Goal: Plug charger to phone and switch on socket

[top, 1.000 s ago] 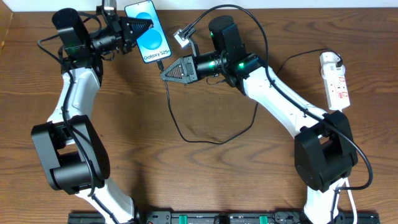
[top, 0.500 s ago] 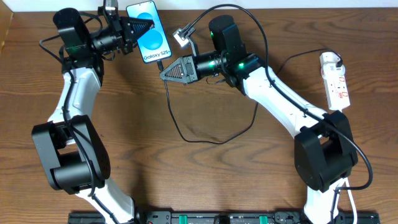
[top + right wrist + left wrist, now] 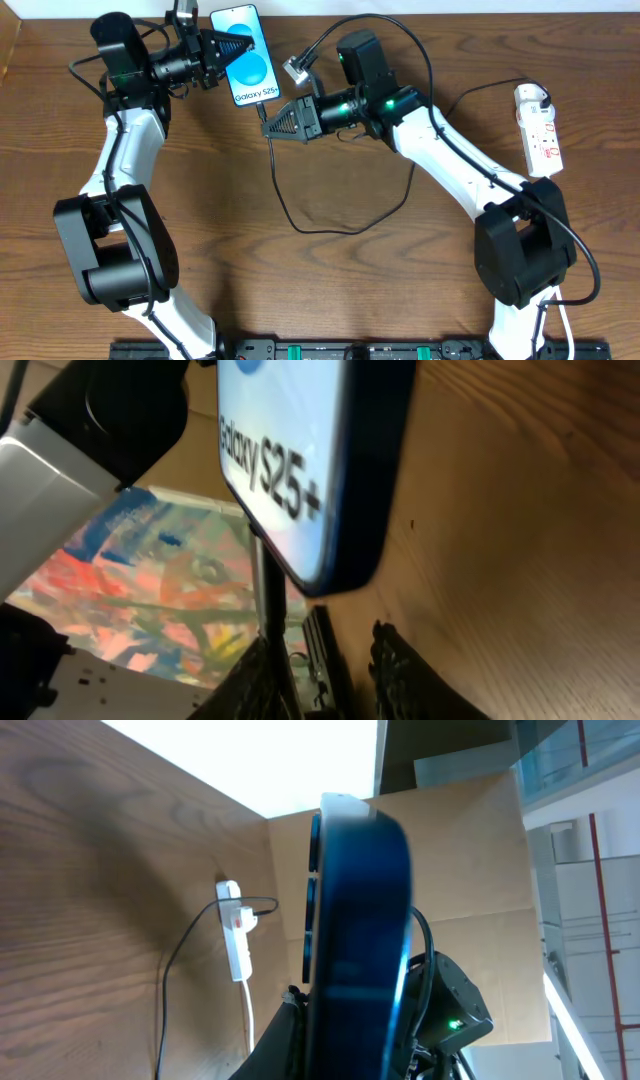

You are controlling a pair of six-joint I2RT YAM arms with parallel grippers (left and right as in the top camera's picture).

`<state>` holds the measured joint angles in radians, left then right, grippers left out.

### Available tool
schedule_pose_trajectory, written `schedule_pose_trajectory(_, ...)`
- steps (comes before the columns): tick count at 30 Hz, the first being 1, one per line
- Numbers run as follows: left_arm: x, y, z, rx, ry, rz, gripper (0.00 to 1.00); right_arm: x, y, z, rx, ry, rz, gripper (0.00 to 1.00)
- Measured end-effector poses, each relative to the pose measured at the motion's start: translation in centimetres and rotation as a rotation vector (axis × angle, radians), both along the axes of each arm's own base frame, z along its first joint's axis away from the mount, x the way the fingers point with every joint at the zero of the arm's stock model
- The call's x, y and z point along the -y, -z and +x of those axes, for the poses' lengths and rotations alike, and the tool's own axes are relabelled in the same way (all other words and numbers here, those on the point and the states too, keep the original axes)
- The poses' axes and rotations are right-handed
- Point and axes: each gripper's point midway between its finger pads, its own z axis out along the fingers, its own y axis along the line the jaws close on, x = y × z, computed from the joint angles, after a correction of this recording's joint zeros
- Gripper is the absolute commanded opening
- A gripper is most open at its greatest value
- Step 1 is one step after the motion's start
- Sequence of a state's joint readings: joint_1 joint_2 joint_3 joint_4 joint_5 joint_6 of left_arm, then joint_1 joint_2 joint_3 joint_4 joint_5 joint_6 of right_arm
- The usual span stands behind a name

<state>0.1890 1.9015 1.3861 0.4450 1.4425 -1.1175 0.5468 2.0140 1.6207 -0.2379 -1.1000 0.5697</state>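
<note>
At the top of the brown wooden table (image 3: 330, 300), the left claw (image 3: 238, 47) is closed on the left side of a slim flat phone (image 3: 252, 68) with a bright blue lit screen. It holds the phone up off the wood, tilted, with the bottom end pointing at the other arm. From the left wrist you see only the thin dark side of the phone.

The right claw (image 3: 268, 120) sits just under that bottom end. Its jaws are opening around the small tip of the long thin black charger (image 3: 300, 222). From the right wrist, a thin stem goes up from the claw and touches the phone's bottom edge. I can't tell if the tip is pushed all the way in. The rest of the black cable lies in a big loop on the table and runs off to the right.

The long narrow white socket (image 3: 541, 130) with small red marks lies far off by the right edge. No claw is near it.

So I think the plug is in and the right claw is letting go of it now. Next, the right claw moves away from the tip while the left claw keeps the phone steady. After that, one claw must reach over and press the socket's switch.
</note>
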Motion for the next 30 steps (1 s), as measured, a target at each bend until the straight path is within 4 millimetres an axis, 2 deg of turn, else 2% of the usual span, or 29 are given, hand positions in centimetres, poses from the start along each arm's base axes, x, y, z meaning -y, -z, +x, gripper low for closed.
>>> schedule_pose_trajectory(4, 0.0, 0.0, 0.0, 0.036, 0.002, 0.014, 0.07, 1.3, 0.8, 0.7, -0.018, 0.022, -0.028, 0.36)
schedule_pose_trajectory(8, 0.1, 0.5, -0.6, 0.047, 0.027, 0.016, 0.07, 4.7, 3.0, 3.2, -0.058, 0.137, -0.128, 0.39)
schedule_pose_trajectory(10, 0.2, 1.3, -0.9, 0.030, 0.031, 0.013, 0.07, 6.7, 3.8, 4.5, -0.057, 0.189, -0.163, 0.40)
schedule_pose_trajectory(15, 0.3, 3.4, -1.2, -0.008, 0.040, 0.006, 0.07, 8.1, 5.0, 5.2, -0.055, 0.231, -0.226, 0.40)
schedule_pose_trajectory(19, 0.7, 6.1, -1.3, -0.052, 0.052, 0.000, 0.07, 9.2, 7.1, 5.0, -0.069, 0.271, -0.343, 0.41)
schedule_pose_trajectory(23, 1.9, 9.6, -1.4, -0.125, 0.078, -0.011, 0.07, 10.4, 8.6, 5.0, -0.069, 0.303, -0.435, 0.41)
schedule_pose_trajectory(27, 3.9, 14.5, -1.8, -0.233, 0.121, -0.024, 0.08, 11.0, 9.3, 5.2, -0.055, 0.322, -0.485, 0.41)
schedule_pose_trajectory(30, 5.2, 16.8, -2.0, -0.284, 0.140, -0.023, 0.08, 11.2, 9.5, 5.2, -0.051, 0.326, -0.496, 0.41)
